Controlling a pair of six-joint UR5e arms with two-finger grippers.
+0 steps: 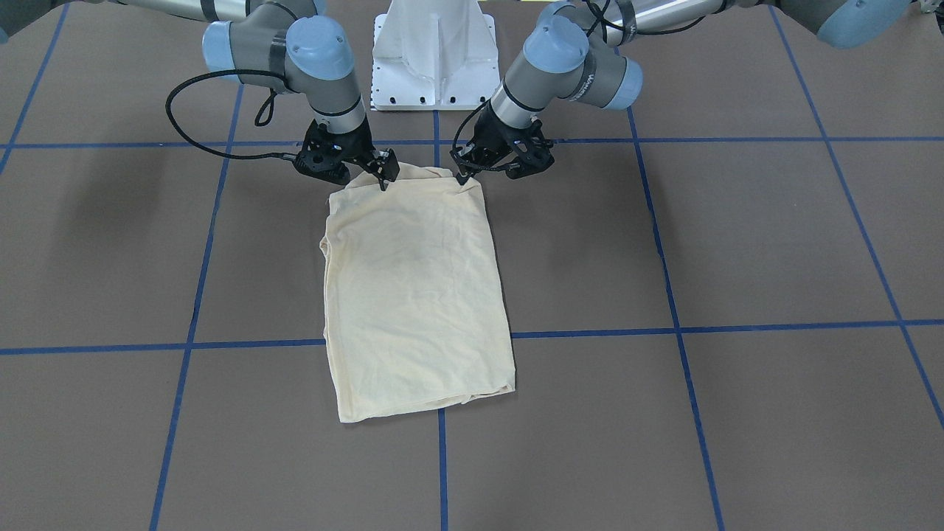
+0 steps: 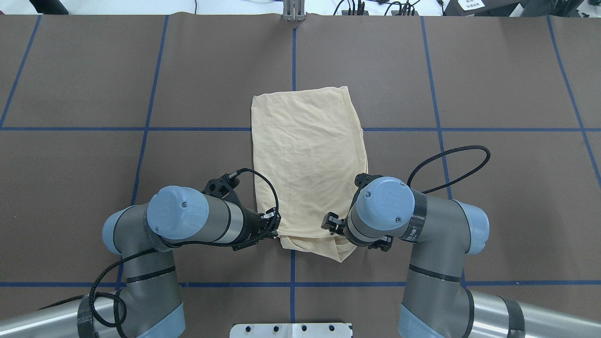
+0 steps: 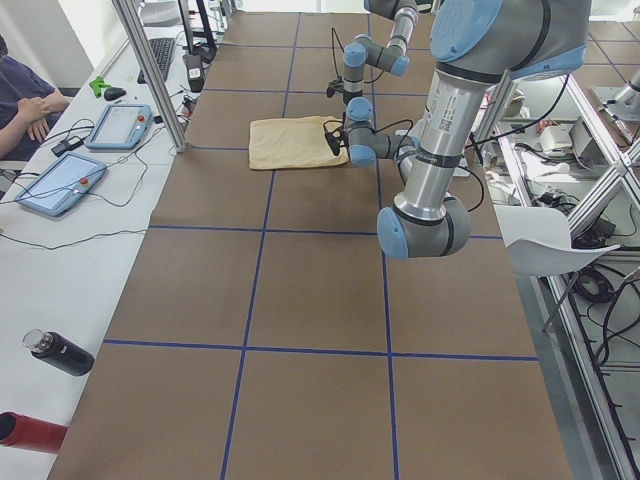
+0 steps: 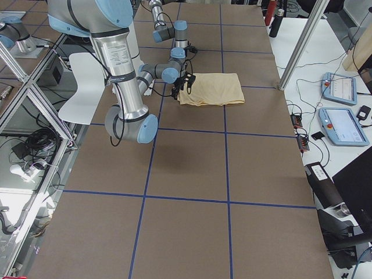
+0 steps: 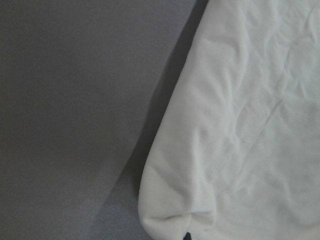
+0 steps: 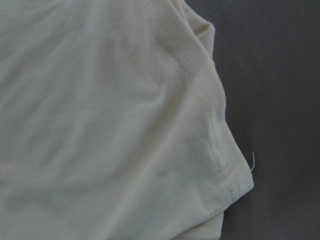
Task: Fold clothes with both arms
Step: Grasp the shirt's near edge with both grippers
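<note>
The pale cream-yellow T-shirt (image 1: 413, 295) lies folded into a narrow rectangle at the table's middle (image 2: 305, 155); its print and neck label are hidden. Both grippers are at its robot-side edge, which is bunched. My left gripper (image 1: 464, 177) is shut on that edge's corner (image 2: 275, 228); its wrist view shows puckered fabric (image 5: 240, 125) at a dark fingertip. My right gripper (image 1: 383, 181) is open over the other corner (image 2: 331, 224); its wrist view shows only the hemmed corner (image 6: 100, 100). The shirt also shows in the side views (image 3: 290, 142) (image 4: 212, 88).
The white pedestal base (image 1: 434, 59) stands just behind the grippers. Blue tape lines grid the brown table (image 2: 469, 94). Beyond the far edge are tablets (image 3: 120, 125), a black bottle (image 3: 60, 352) and a seated operator (image 3: 20, 95).
</note>
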